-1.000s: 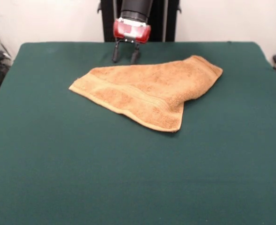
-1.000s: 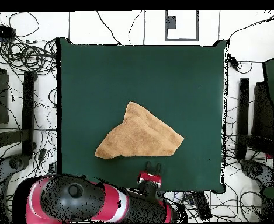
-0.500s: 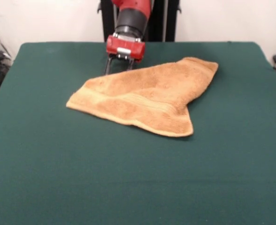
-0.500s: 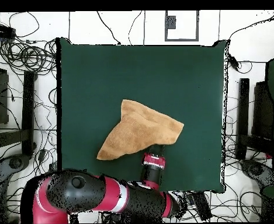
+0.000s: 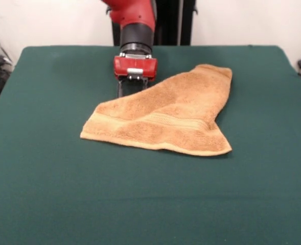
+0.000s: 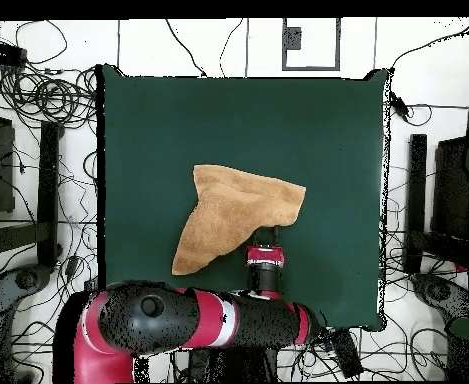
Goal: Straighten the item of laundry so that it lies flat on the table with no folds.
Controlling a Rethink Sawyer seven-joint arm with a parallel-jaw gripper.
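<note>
The orange-tan towel [image 5: 165, 115] lies crumpled in the middle of the green table [image 5: 58, 194], folded over itself into a rough triangle with a striped band along its near edge. My gripper [image 5: 131, 92] is tilted at the towel's far left edge, and its tips are hidden behind the cloth. In the overhead view the gripper [image 6: 265, 240] touches the lower edge of the towel [image 6: 233, 215], which spreads up and to the left on the table [image 6: 328, 130].
Cables, stands and dark equipment [image 6: 38, 150] surround the table on the floor. The robot's pedestal [image 5: 160, 23] rises behind the table's far edge.
My gripper has stayed low behind the towel and moved toward the table's middle. The towel has shifted with it and its near corners have swung outward.
</note>
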